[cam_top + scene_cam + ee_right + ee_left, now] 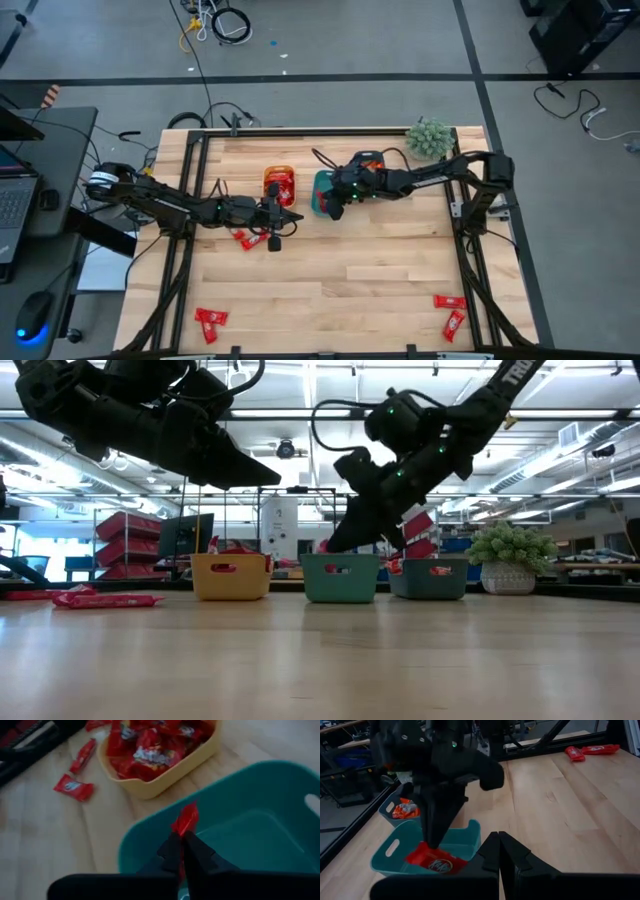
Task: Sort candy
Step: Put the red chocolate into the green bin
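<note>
My right gripper [330, 207] hangs over the teal bin [318, 186] and is shut on one red wrapped candy [186, 820]; the left wrist view shows that candy [434, 862] just above the bin's near rim. The yellow bin [280, 185] next to it is piled with red candies. My left gripper [285, 218] hovers shut and empty in front of the yellow bin, above the wood. Two loose candies [250, 238] lie flat on the table close to it. My right gripper pinches the red candy between its two fingertips [175, 847], coming from above and slanting down. In the right wrist view the wrapper's end [187, 815] sticks out past the tips. The candy is lifted clear, over the teal bin's [250, 835] rim.
A third, grey-teal bin [372, 160] with a few candies stands behind the right arm. A small green plant [428, 138] sits at the far right corner. More candies lie near the front edge at the left [210, 318] and right [452, 312]. Bare wood fills the table's middle.
</note>
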